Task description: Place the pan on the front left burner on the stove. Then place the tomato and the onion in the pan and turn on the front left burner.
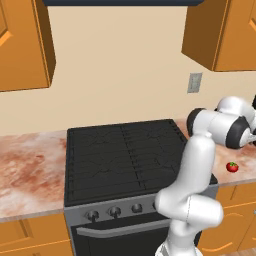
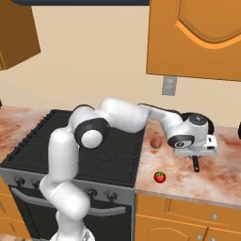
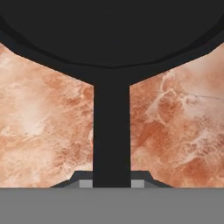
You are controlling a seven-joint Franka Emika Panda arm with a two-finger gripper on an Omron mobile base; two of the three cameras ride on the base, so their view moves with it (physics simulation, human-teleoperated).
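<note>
**Gripper clamped on the pan handle, stove off to its left**

Nearest the hand camera, the gripper (image 3: 112, 183) is pressed together on the handle (image 3: 111, 131) of the pan (image 3: 109, 30); a dark fingertip shows on each side of the handle's near end. The handle runs straight away from the gripper, but the pan's long axis lies across the gripper's pointing direction and the round black pan body lies at the handle's far end. Under the handle is the marbled reddish bench (image 3: 43, 122); whether the pan rests on it or is already lifted clear, I cannot tell.

In the right base view, the tomato (image 2: 160, 177) sits on the bench near the gripper, toward the front edge, and the onion (image 2: 156, 142) lies just beside the wrist on the stove side, close to the cooktop's edge. Farther that way is the stove (image 2: 110, 162); the front left burner (image 1: 92, 175) lies across the cooktop, well apart from the gripper, bare of any pan.

By my judgement, the coming move turns on carrying the pan leftward over the onion and the near burners.

No brands, labels or writing can be read anywhere.
</note>
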